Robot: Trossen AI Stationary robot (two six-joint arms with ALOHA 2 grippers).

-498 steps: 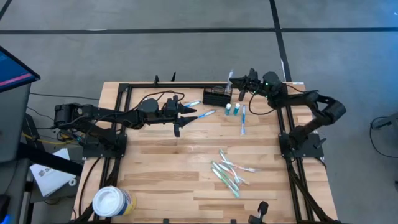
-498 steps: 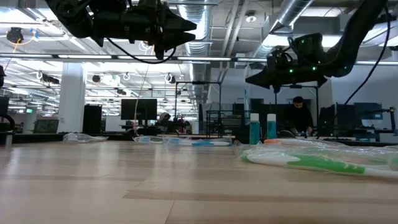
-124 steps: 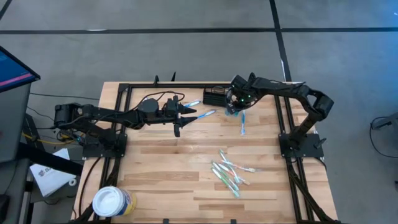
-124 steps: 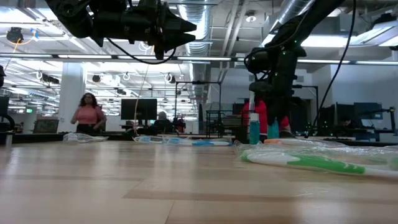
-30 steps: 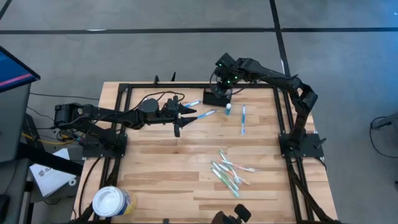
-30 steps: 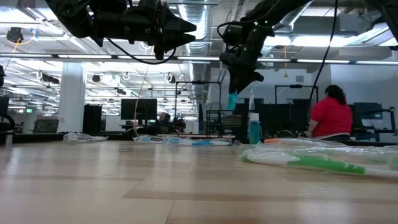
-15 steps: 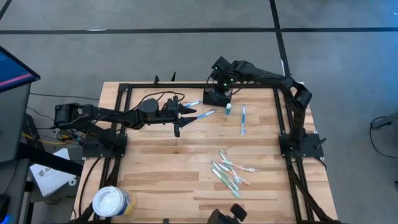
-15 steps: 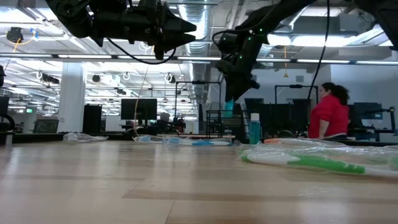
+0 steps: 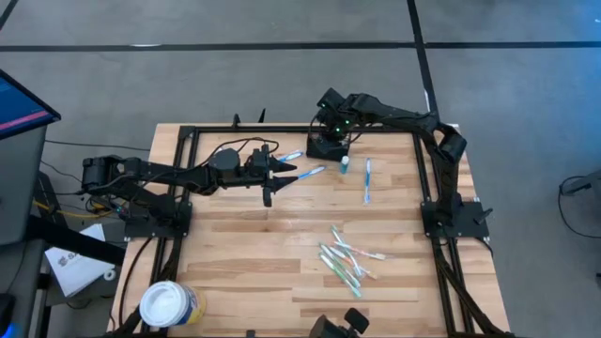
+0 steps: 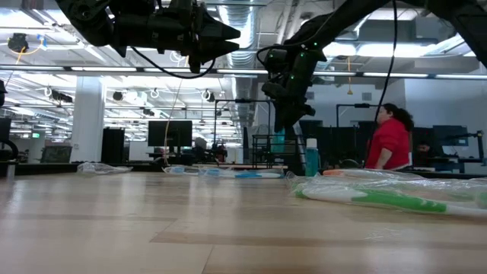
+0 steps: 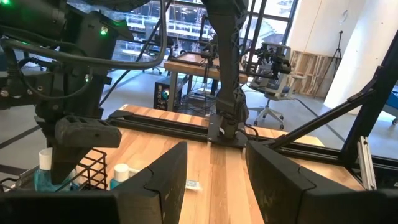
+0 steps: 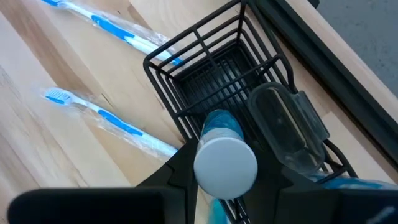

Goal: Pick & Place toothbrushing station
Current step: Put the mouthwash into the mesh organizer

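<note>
Wooden tabletop (image 9: 263, 244) under you, operator: your right gripper (image 12: 225, 163) hangs directly over the toothbrushing station (image 12: 230, 81) at the table's far edge, clamped on a blue white-capped tube (image 12: 224, 158) above a compartment. Your left gripper (image 9: 279, 175) hovers mid-table, fingers apart, holding nothing, beside wrapped toothbrushes (image 9: 313, 172).

Bright, even overhead light; the low view's foreground tabletop (image 10: 228, 236) is blurred, ceiling strip lights glaring.

Black wire-mesh caddy (image 9: 326, 146), upright, table's far edge
</note>
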